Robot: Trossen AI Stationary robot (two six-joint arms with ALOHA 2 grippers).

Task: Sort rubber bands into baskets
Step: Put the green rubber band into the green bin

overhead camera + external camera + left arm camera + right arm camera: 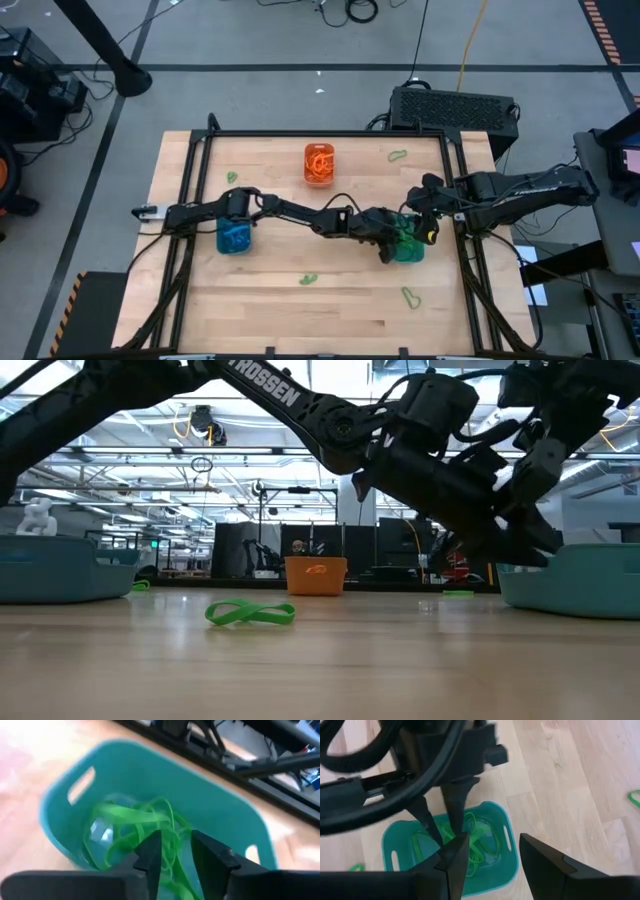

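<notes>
Both grippers crowd over the teal-green basket [409, 247] at the table's right side.

The left gripper [176, 851] hangs just above its rim, fingers slightly parted over the green rubber bands [142, 827] inside, pinching nothing. The right gripper [492, 851] hovers higher, partly open and empty. Loose green bands [308, 280] lie on the open wooden table [330, 310] toward the near edge; the orange basket [319, 164] and blue basket [235, 237] stand well apart.
</notes>
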